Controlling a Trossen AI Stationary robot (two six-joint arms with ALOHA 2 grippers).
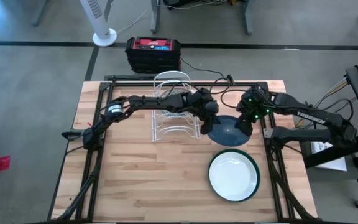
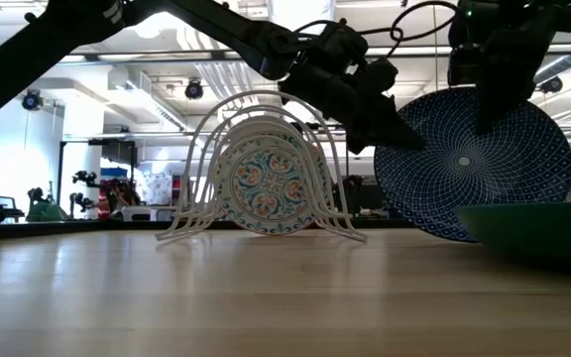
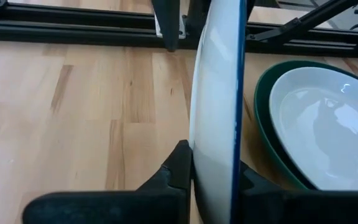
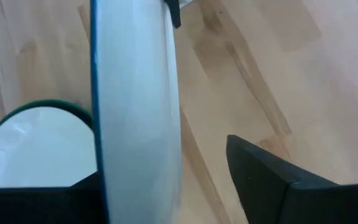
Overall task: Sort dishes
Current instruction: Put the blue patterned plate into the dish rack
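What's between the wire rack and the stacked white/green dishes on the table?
High view: the blue dish, held on edge by the left gripper, stands just right of the rack; bare wood from there to the white dish in the green one.

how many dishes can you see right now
4. The blue dish is held on edge beside the rack, the floral dish stands in the rack, and the white dish lies on the green dish. More may hide in the rack.

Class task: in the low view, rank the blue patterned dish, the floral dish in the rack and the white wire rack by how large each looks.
1. Blue patterned dish, though it may sit nearer the camera.
2. White wire rack, looking nearly as wide.
3. Floral dish, fitting inside the rack's arches.
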